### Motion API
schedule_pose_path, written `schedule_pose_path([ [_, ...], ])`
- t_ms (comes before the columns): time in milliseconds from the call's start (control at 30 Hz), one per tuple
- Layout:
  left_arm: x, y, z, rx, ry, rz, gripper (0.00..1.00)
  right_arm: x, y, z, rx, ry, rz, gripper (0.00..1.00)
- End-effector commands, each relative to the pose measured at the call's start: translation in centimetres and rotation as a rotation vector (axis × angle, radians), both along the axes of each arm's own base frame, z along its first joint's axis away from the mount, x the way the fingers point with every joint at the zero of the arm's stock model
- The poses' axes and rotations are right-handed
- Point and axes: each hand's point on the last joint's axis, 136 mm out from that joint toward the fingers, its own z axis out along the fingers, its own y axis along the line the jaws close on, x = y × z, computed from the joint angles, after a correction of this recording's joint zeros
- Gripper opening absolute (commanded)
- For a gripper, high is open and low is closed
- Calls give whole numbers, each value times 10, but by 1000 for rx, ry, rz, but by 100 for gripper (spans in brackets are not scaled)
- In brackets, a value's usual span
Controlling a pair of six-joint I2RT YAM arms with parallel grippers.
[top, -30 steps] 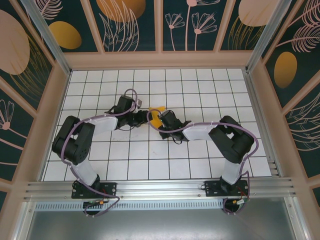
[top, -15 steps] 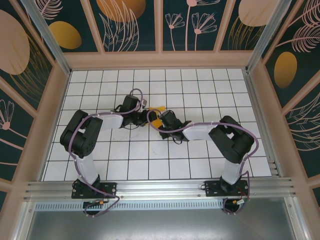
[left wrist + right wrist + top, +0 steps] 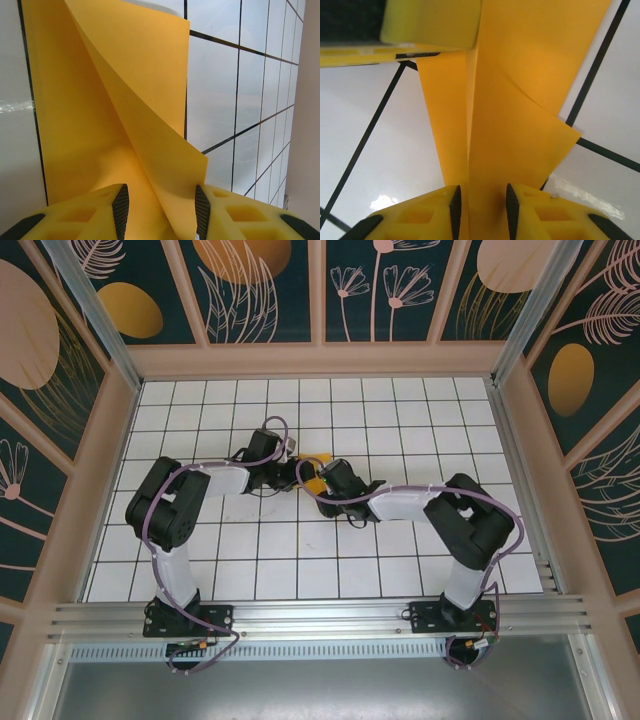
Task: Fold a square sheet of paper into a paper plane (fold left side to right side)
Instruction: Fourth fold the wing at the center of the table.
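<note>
- While the left arm [image 3: 165, 515] and right arm [image 3: 470, 525] bend in toward each other, their tips meet mid-worktop [image 3: 400, 410] at the sheet of paper [image 3: 90, 125].
- The left gripper [image 3: 160, 212] has its jaws partly apart; the lifted paper flap runs between them, loose.
- The right gripper [image 3: 481, 210] has its jaws a little apart around a paper fold, not pinching it.
- One paper edge curls up.
- White tiles spread wide to the walls [image 3: 320, 360].

square sheet of paper [image 3: 320, 460] on table [image 3: 400, 420], between left claw [image 3: 159, 210] and right claw [image 3: 480, 207]
</note>
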Motion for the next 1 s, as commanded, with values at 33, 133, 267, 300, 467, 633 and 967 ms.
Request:
schedule_pose_path([
  [33,3,-6,2,-16,-6,-10,43,-2,-5,17,-3,1,-27,36],
  [133,4,-7,2,-16,-6,-10,43,-6,-7,14,-16,11,-36,37],
  [267,4,-7,3,-17,-7,-11,43,-10,-5,10,-26,20,-30,35],
  [300,4,-7,3,-18,-8,-13,43,-11,-4,9,-27,23,-30,34],
  [467,3,-7,3,-17,-7,-14,42,-11,-2,5,-31,26,-29,28],
  [633,3,-7,4,-16,-9,-15,42,-9,0,4,-33,26,-27,24],
  [967,2,-5,3,-12,-9,-12,43,-11,1,-2,-37,41,-16,16],
])
